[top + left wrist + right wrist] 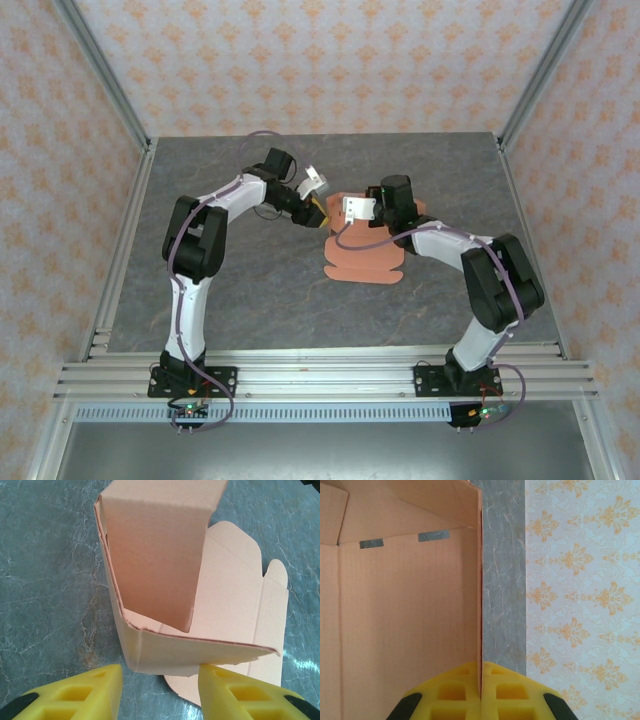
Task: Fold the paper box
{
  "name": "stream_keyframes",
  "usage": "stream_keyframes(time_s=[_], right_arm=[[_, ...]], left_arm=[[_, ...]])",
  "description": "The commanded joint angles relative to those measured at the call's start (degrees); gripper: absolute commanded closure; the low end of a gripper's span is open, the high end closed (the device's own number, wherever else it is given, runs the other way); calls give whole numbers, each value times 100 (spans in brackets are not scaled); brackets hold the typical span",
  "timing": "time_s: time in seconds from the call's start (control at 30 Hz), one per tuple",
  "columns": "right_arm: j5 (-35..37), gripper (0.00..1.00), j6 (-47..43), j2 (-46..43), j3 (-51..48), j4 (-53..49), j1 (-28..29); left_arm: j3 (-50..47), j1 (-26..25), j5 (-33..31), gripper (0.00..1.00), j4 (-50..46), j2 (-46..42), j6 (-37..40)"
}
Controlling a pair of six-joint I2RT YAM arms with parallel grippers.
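Observation:
The paper box [366, 262] is salmon-orange card lying mid-table, partly folded, with one side raised. In the left wrist view the paper box [155, 570] shows an upright wall and a folded flap over the flat sheet. My left gripper [160, 672] is open, its yellow fingertips [100, 690] just short of the wall's lower corner, the right tip touching the card's edge. It sits at the box's left end [320, 214]. My right gripper [481, 669] is shut on the thin edge of an upright panel of the paper box [410, 620], at the box's far side [348, 212].
The grey marbled table [250, 290] runs out to aluminium frame posts [105, 75] and patterned walls [580, 600] on three sides. A metal rail [320, 375] crosses the near edge by the arm bases.

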Motion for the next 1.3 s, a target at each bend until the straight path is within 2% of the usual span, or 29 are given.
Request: stream_keyframes(time_s=[0.0, 0.37, 0.73, 1.27], right_arm=[[68, 100, -213, 103, -143, 376, -32], [169, 100, -482, 94, -566, 1330, -15], [363, 100, -571, 270, -965, 2271, 70], [538, 100, -469, 255, -1168, 2487, 130]], left_arm=[[260, -34, 170, 56, -470, 108, 329], [402, -25, 419, 54, -577, 195, 541], [538, -70, 578, 57, -814, 257, 665], [906, -18, 706, 54, -1576, 448, 1100]])
